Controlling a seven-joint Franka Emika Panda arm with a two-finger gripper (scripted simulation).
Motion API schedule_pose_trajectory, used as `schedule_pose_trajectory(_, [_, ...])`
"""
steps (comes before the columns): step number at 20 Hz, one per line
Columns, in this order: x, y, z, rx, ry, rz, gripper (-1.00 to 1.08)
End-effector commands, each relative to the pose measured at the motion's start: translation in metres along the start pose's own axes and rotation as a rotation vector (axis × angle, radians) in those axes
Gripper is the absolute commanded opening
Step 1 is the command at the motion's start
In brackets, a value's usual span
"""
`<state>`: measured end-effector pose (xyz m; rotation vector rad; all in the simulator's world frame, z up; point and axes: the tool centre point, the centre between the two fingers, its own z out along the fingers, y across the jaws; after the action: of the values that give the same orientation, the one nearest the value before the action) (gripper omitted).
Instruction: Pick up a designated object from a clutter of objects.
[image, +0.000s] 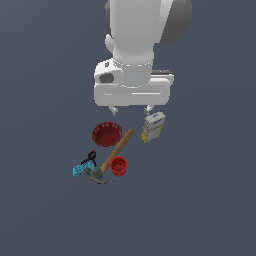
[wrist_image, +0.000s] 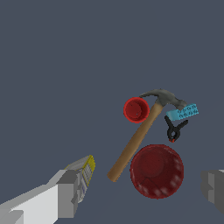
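Observation:
The black clamp (image: 90, 158) is small and thin with splayed arms. It lies between the cyan block (image: 79, 171) and the hammer's handle (image: 116, 152). In the wrist view the clamp (wrist_image: 175, 129) sits just below the cyan block (wrist_image: 183, 113) and beside the hammer (wrist_image: 135, 142). The dark red fluted bowl (image: 107, 134) and the small red cup (image: 119, 166) lie on either side of the handle. My gripper (image: 131, 110) is open and empty, above the bowl and the box and apart from the clamp. Its fingers (wrist_image: 65, 192) frame the bowl (wrist_image: 156, 170) in the wrist view.
A yellow-white box (image: 153, 127) stands at the exterior view's right of the bowl, under one finger; it also shows in the wrist view (wrist_image: 86, 173). The red cup (wrist_image: 136, 109) lies next to the hammer head (wrist_image: 164, 97). The floor is flat dark grey.

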<state>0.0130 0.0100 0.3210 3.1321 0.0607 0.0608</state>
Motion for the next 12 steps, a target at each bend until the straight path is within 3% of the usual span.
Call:
schedule_pose_trajectory(1, [0.000, 0.000, 0.000, 0.000, 0.000, 0.000, 1.00])
schedule_pose_trajectory(12, [0.004, -0.036, -0.003, 0.017, 0.000, -0.040, 1.00])
